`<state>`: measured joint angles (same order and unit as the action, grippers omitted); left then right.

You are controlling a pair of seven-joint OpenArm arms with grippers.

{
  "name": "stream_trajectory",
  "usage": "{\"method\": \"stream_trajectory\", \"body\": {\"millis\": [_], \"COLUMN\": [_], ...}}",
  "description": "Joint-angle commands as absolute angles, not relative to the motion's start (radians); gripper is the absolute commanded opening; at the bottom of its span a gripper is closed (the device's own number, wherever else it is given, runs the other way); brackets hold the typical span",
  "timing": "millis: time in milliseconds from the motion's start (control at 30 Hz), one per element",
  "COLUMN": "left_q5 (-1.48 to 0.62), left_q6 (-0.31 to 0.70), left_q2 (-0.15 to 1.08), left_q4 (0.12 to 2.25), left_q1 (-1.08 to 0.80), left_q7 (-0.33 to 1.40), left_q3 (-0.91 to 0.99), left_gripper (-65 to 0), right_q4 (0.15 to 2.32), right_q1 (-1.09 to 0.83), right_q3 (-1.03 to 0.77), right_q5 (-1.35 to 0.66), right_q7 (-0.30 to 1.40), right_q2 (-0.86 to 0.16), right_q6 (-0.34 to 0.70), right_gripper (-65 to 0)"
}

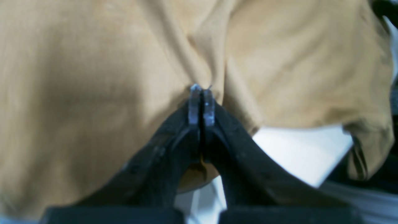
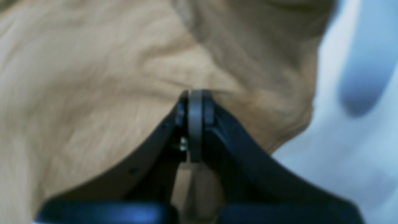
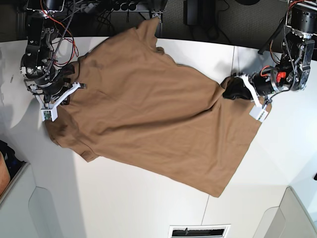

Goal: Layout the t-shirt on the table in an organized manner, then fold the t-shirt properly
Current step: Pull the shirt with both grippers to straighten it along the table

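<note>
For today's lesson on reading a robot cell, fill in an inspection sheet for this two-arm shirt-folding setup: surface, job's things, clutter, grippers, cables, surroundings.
Surface: large white panelled table, thin dark seams between panels.
Job's things: plain tan-brown cotton t-shirt spread diagonally, wrinkled, not yet folded; one corner reaches the table's far edge.
Clutter: nothing seen on the table.
Grippers: left gripper has its jaws shut on the shirt fabric; right gripper likewise shut on the shirt at the opposite end.
Cables: red and black wires on the right arm; similar wiring on the left arm.
Surroundings: dark floor with cables beyond the far edge.
</note>
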<state>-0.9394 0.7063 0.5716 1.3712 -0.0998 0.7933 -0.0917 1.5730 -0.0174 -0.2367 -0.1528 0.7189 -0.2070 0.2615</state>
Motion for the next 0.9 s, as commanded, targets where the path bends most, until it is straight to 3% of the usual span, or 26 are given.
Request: {"method": "stream_trajectory", "body": {"millis": [0,300,600,733,867], "left_q5": [-0.891,-0.891,-0.897,-0.899,-0.897], "left_q6": [0.698,0.698,0.698,0.698,0.698], "left_q2": [0.585,0.584,0.579,0.580,0.580], "left_q4": [1.393,1.600,1.636,1.636,1.636], "left_q1": [-0.133,-0.202,-0.149,-0.080,-0.012], "left_q7": [0.854,0.854,0.849,0.850,0.849], "left_q3": [-0.095,-0.095,-0.095,-0.093,-0.065], "left_gripper": [-65.0,-65.0,-65.0,-65.0,-65.0], "right_q4": [1.570,1.320,1.084,1.109,1.258], "right_q1": [0.015,0.216,0.485,0.514,0.466], "right_q3": [-0.241,-0.241,-0.241,-0.241,-0.242], "right_q5": [-0.156,-0.152,-0.109,-0.120,-0.198], "right_q7": [0.700,0.642,0.625,0.650,0.798], "right_q2": [-0.221,-0.251,-0.261,-0.278,-0.283], "right_q6": [0.257,0.258,0.259,0.261,0.269], "right_gripper": [-65.0,-65.0,-65.0,-65.0,-65.0]}}
